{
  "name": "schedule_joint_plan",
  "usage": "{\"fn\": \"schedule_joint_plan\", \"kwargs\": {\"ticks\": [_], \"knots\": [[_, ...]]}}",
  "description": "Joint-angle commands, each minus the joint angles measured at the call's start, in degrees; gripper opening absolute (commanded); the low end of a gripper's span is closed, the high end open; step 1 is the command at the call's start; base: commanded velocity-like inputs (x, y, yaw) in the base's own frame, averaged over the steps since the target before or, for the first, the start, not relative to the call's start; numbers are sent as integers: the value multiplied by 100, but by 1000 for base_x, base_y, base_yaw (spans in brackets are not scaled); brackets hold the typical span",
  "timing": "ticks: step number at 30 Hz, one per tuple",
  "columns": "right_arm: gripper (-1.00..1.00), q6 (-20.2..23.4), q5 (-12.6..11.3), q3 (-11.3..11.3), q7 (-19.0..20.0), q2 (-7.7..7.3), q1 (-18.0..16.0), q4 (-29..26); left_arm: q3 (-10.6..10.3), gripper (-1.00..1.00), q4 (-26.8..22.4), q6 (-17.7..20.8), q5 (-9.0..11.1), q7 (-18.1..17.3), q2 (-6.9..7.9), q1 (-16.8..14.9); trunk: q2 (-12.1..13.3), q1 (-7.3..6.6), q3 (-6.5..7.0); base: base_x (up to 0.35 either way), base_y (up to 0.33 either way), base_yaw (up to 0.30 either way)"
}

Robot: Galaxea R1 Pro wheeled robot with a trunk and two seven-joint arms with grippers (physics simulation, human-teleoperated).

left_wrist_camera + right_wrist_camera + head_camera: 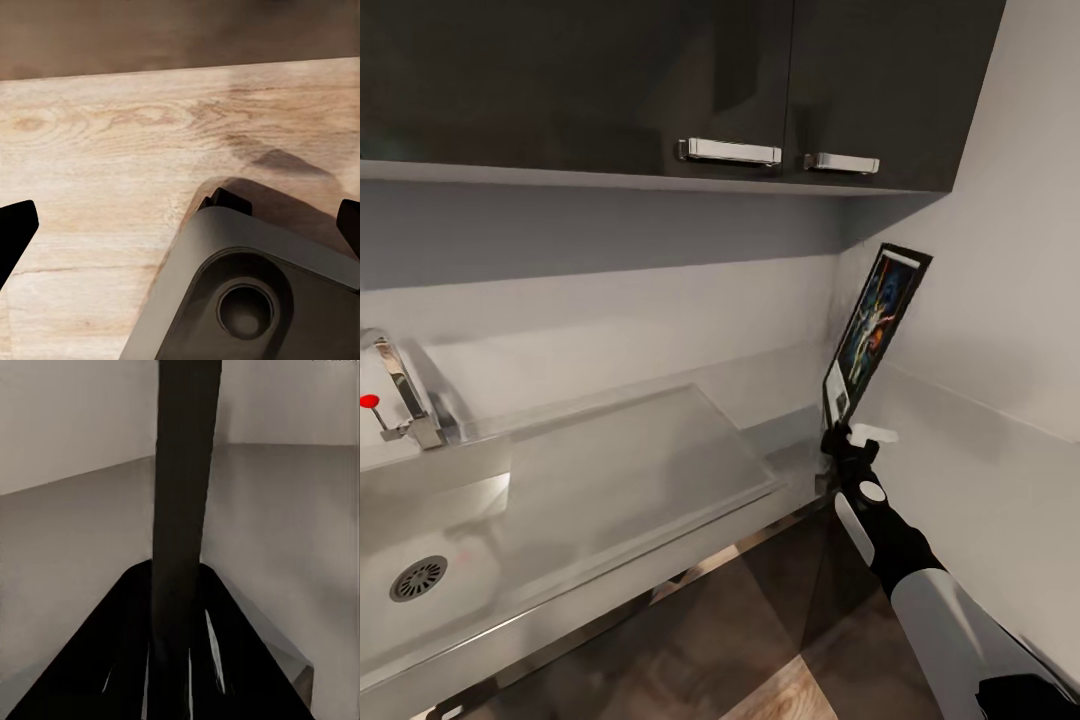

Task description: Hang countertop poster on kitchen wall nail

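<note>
Right end effector (847, 437) grips poster (877, 328) upright above kitchen countertop (660, 470) corner.

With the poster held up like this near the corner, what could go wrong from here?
1. The right pincer holds the poster only at its bottom edge, so the tall frame may tip or twist in the grip.
2. The upper cabinet hangs just above the poster's top; lifting further risks striking its underside.
3. The poster stands close to the side wall; turning it there may scrape the frame. I see no nail in these views, so aiming is uncertain.
</note>
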Motion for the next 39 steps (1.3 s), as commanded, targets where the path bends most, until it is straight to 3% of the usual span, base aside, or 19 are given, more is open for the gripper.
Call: {"fn": "schedule_joint_plan", "kwargs": {"ticks": [1,4,9,32,39], "knots": [[-100,-31,-71,51,-36,-8,-5,2,7,100,-5,-7,37,-15,-2,1,-3,0,-4,0,0,0],[-100,-19,-63,92,-50,-8,1,-351,7,100,-4,-7,37,-16,-2,1,-3,0,-4,0,0,0],[-100,-14,-55,105,-66,-8,2,-467,7,100,-3,-7,37,-17,-2,1,-3,0,-4,0,0,5],[-100,-5,-43,113,-80,-1,7,-469,7,100,-2,-7,37,-16,7,1,-3,0,-4,-62,50,139],[-100,-5,-36,113,-73,0,10,-475,14,100,5,-6,53,-17,160,1,-3,0,-4,-135,109,63]]}}
